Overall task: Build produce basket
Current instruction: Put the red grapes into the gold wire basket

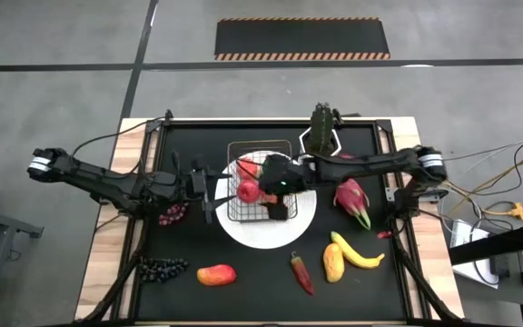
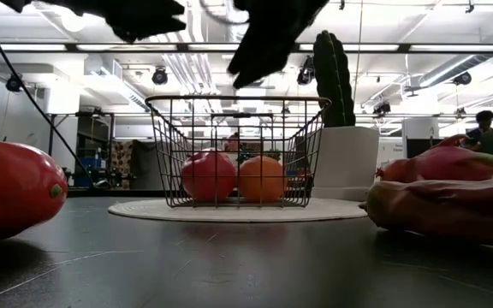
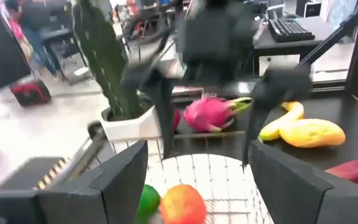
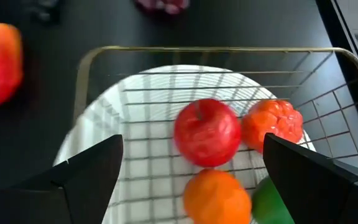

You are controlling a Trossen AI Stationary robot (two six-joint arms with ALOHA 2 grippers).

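With its fingers spread and empty above the basket (image 4: 216,56), the right hand (image 4: 191,180) should lift clear vertically; the left hand (image 1: 209,188) waits open beside it.

A white plate (image 1: 300,229) lies near a potted cactus (image 1: 322,123).

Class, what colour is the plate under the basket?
White plate, clearest in the high view.

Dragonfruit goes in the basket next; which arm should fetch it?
Probably the right. Its gripper is open and empty above the basket, and the dragonfruit lies on that arm's side. The left gripper waits across the basket.
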